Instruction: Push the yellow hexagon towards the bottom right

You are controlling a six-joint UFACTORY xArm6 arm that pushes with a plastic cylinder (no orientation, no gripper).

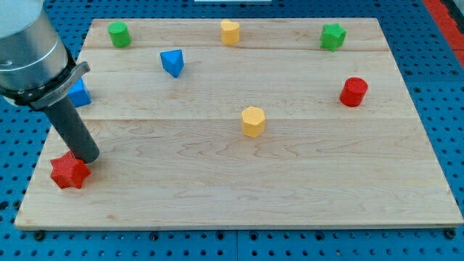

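The yellow hexagon [253,121] sits near the middle of the wooden board [239,188]. My tip [88,158] is at the view's lower left, far left of the hexagon and a little below it. The tip stands right beside the upper right of a red star-shaped block [69,172], touching or nearly touching it. The rod rises from the tip toward the view's upper left.
A second yellow block [230,32] sits at the top middle. A green cylinder [119,33] is at top left, a green star [333,36] at top right. A blue triangular block [172,62] and another blue block [78,93] are at left. A red cylinder [354,92] is at right.
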